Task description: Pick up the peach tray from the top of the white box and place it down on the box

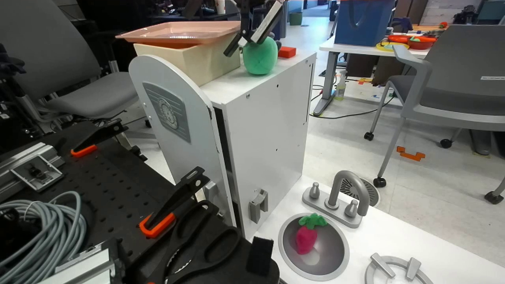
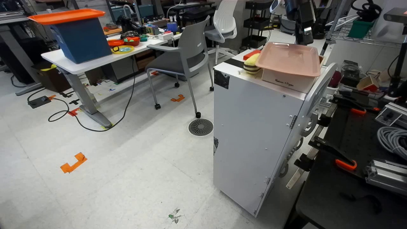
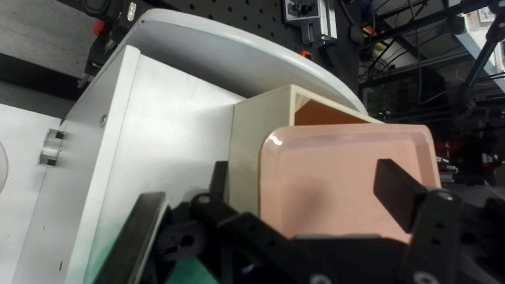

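Note:
The peach tray (image 3: 339,154) rests on top of a cream box (image 1: 189,63), which stands on the tall white box (image 1: 272,118). In an exterior view the tray (image 2: 289,58) overhangs the cream box a little and lies roughly level. My gripper (image 3: 303,173) is spread wide at the tray's edge in the wrist view. One finger (image 3: 219,177) is outside the edge, beside the cream box; the opposite finger (image 3: 394,189) appears over the tray's inside. The tray's edge lies between them, apart from both fingers in that view. In an exterior view the tray hides the fingertips.
A green round object (image 1: 260,57) sits on the white box close to the fingers, with a red block (image 1: 287,52) behind it. A yellow plush (image 2: 252,63) stands near the cream box. Below are a toy sink (image 1: 282,252) and faucet (image 1: 335,197). A black table (image 1: 102,185) adjoins.

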You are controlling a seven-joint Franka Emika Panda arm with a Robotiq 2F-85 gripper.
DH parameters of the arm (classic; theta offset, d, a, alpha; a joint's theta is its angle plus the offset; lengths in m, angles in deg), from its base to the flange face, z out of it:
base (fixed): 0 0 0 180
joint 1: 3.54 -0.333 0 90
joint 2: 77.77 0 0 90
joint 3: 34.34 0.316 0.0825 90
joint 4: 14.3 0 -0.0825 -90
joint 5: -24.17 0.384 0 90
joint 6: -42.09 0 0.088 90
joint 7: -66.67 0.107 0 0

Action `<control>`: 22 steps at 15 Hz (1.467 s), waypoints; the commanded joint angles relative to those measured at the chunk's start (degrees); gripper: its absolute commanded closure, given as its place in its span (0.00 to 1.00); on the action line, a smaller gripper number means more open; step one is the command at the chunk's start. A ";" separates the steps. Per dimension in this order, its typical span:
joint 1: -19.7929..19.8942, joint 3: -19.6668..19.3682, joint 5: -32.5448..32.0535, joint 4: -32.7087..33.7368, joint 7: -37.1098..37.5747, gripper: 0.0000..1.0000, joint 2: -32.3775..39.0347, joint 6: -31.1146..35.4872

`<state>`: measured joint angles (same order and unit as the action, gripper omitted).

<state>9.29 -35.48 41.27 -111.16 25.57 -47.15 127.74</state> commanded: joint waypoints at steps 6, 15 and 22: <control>0.07 0.22 -0.89 1.44 0.52 0.79 0.12 0.21; 0.37 -0.04 -0.77 2.19 0.38 0.98 -0.67 -0.18; 0.43 -0.04 -0.58 2.36 0.41 0.98 -0.77 -0.11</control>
<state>9.62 -35.51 41.22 -109.15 25.40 -48.01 126.56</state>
